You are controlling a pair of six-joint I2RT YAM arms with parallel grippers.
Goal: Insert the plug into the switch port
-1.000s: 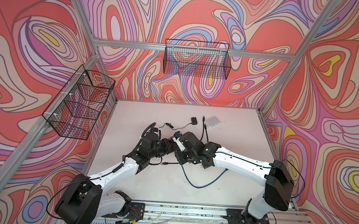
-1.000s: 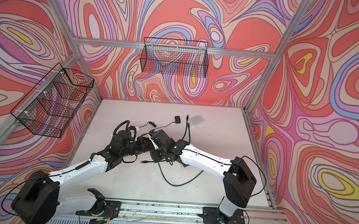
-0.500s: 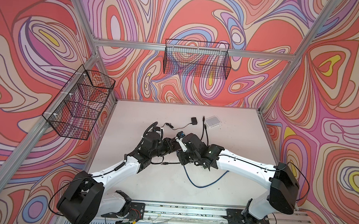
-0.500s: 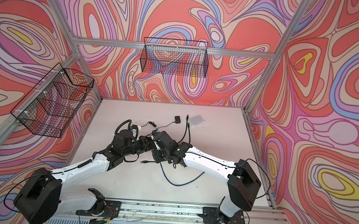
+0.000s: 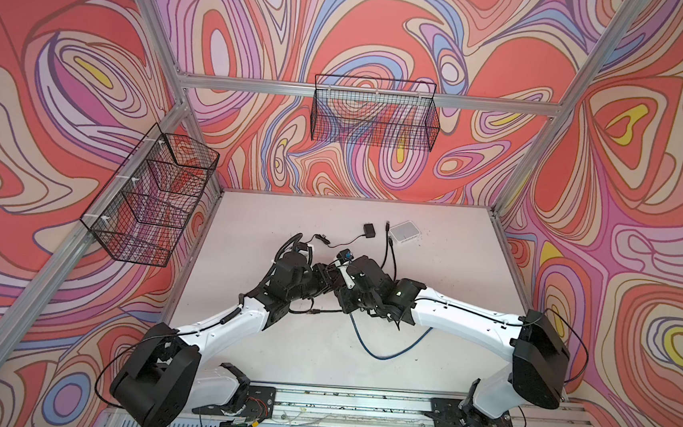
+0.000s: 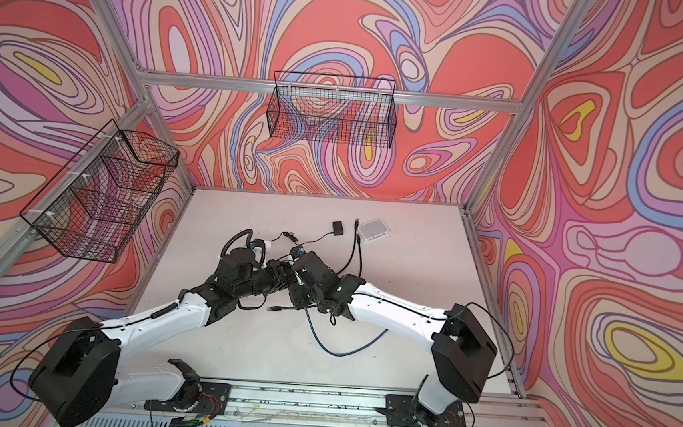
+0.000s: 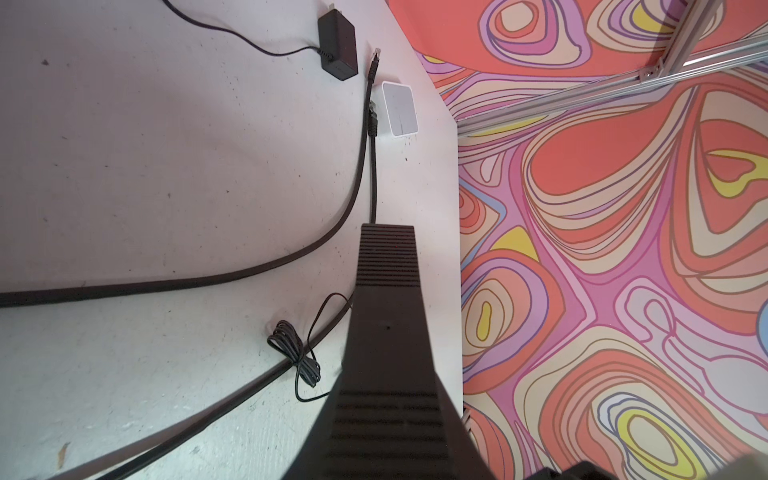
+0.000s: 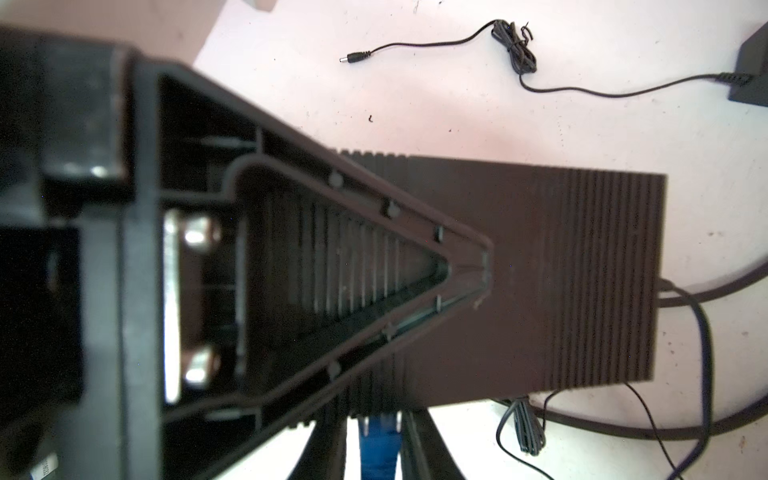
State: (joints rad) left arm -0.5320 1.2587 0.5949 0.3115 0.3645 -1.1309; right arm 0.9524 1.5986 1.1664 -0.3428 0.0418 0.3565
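Blue plug point(image 8: 378, 449) lengthwise in right hand of unclear gap, tip toward pinching left hand.

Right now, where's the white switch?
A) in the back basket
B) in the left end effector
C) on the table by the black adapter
C: the switch lies on the table near the back wall, beside the black adapter.

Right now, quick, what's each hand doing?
Left hand: closed on a ribbed black box.
Right hand: around the blue plug, cannot tell whether open or closed.
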